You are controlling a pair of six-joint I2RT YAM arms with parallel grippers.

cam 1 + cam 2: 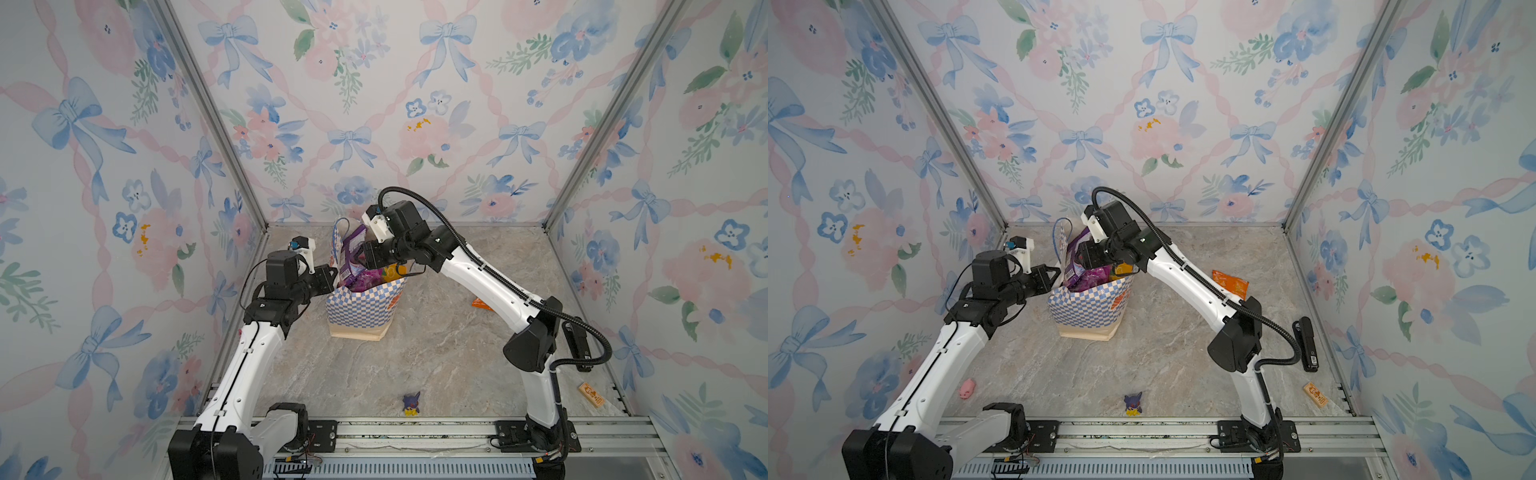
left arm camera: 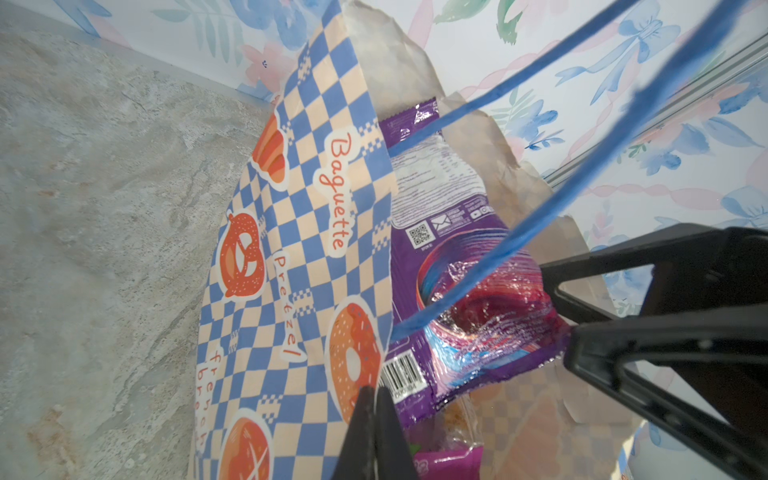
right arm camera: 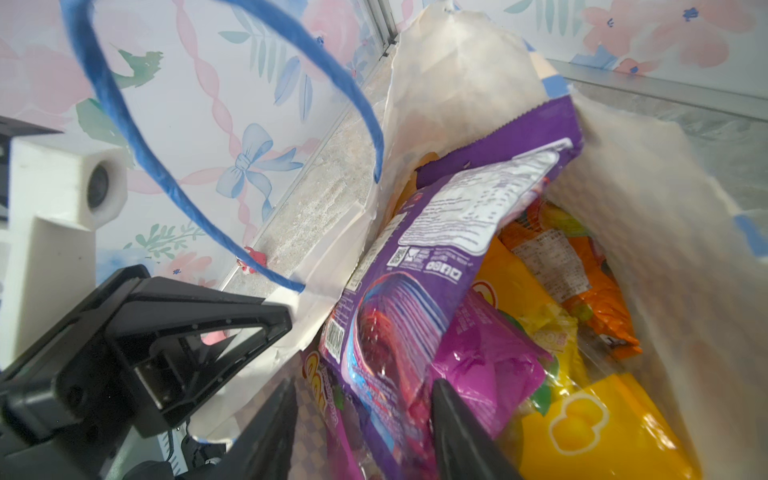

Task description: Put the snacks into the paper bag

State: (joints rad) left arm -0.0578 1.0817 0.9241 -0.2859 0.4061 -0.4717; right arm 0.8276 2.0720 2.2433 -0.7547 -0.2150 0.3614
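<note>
1. I judge the task nearly done. The upright blue-and-white checkered paper bag [image 1: 361,311] stands toward the far edge of the surface [image 1: 415,365] and holds a glossy yellow packet [image 3: 602,424], a magenta packet [image 3: 486,357] and an orange packet [image 3: 594,291].
2. A long purple plastic packet [image 3: 415,257] leans in the bag's mouth, half out. My right pincer [image 3: 363,384] straddles it with jaws apart, released.
3. My left pincer [image 2: 374,415] is clenched on the bag's rim.
4. Left to do: one orange foil packet [image 1: 1230,284] lies near the surface's right edge.
</note>
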